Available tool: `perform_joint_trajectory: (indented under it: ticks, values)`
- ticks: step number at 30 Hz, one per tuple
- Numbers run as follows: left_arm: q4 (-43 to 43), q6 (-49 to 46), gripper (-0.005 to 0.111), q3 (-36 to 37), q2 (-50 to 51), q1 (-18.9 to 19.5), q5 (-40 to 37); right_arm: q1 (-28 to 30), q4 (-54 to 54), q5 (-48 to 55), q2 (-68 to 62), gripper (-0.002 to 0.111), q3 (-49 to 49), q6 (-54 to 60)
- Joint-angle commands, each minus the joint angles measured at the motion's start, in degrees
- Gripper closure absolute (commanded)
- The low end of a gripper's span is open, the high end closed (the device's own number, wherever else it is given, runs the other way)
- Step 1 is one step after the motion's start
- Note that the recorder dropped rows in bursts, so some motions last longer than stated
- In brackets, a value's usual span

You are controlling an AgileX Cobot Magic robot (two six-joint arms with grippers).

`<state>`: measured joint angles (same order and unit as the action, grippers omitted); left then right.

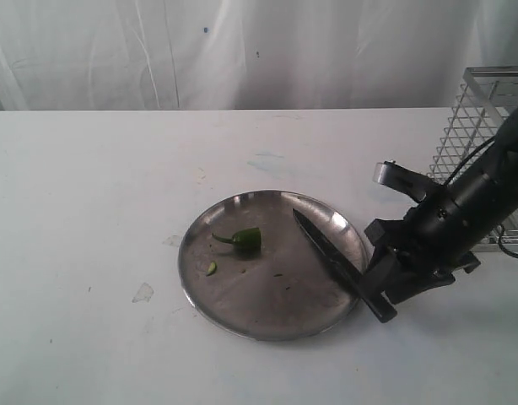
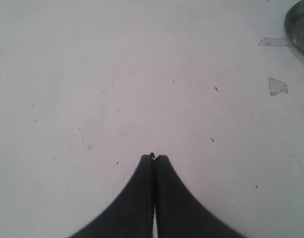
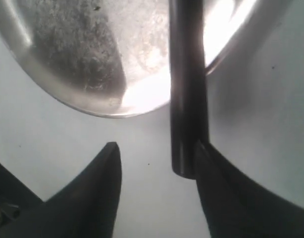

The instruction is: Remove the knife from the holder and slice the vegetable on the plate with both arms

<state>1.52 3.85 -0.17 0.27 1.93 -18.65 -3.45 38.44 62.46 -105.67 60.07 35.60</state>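
Knife point(image 1: 335, 261) lies across plate point(image 1: 242, 325) rim; vegetable point(image 1: 245, 240) (green, perhaps cut) rests inside.

The exterior view looks down at an angle from the front onto the tabletop point(image 1: 90, 211), taking in the plate point(image 1: 242, 316) at middle distance and a white curtain behind. The left wrist view looks down past its hand point(image 2: 153, 157) at bare tabletop, catching only the plate's rim at one corner. The right wrist view sits very close over the plate's edge and the knife point(image 3: 187, 99) handle, both shared with the exterior view.
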Motion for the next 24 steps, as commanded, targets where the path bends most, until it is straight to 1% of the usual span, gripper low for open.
perform_joint_trajectory:
  ticks: [1,4,6,12,16,24]
  values:
    - [-0.19,0.13,0.107,0.17,-0.27,-0.34,-1.14,0.52,-1.21,-1.67,0.0,0.058,0.44,0.3]
    - [-0.19,0.13,0.107,0.17,-0.27,-0.34,-1.14,0.52,-1.21,-1.91,-0.1,0.051,0.44,0.17]
    - [-0.19,0.13,0.107,0.17,-0.27,-0.34,-1.14,0.52,-1.21,-1.91,-0.61,0.05,0.44,0.17]
    - [-0.19,0.13,0.107,0.17,-0.27,-0.34,-1.14,0.52,-1.21,-1.8,-3.72,0.05,0.44,0.34]
    - [-0.19,0.13,0.107,0.17,-0.27,-0.34,-1.14,0.52,-0.28,-2.43,-4.76,0.05,0.44,2.51]
    - [-0.19,0.13,0.107,0.17,-0.27,-0.34,-1.14,0.52,7.16,1.29,-7.21,0.05,0.44,9.25]
